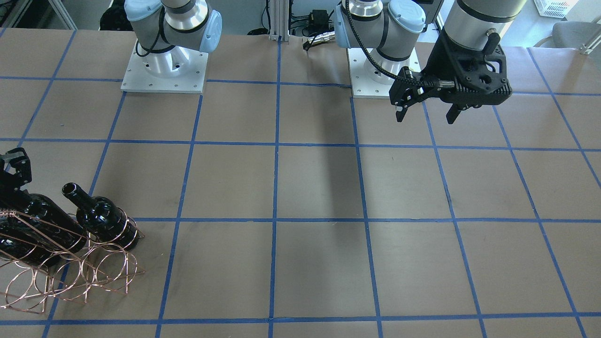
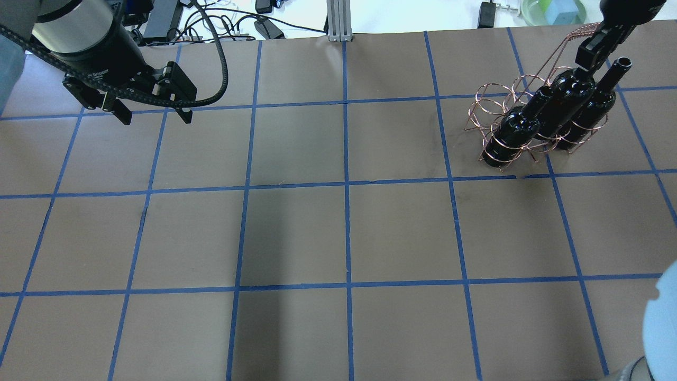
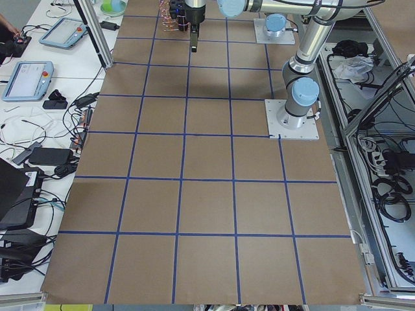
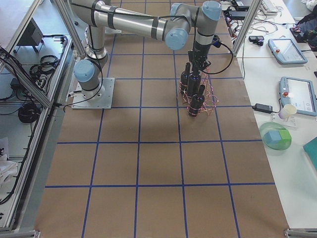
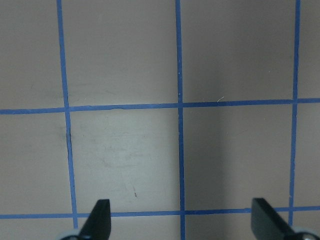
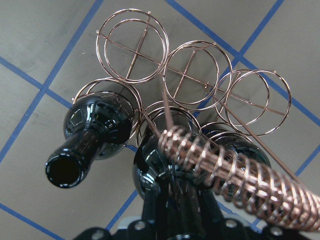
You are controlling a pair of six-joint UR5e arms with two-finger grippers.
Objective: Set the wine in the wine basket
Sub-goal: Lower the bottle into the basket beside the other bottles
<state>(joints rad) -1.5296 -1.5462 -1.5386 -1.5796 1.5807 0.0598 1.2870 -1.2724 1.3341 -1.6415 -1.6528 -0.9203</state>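
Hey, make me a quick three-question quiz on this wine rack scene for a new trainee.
1. True or false: the left tool is holding a bottle.
2. How many dark bottles sit in the wine basket? A) one B) two C) three
3. Fill in the blank: the right tool is at the neck of the ____ bottle in the row.

Key:
1. False. It is open above the bare table.
2. C.
3. Middle. The tool is at the middle bottle and grips the neck.
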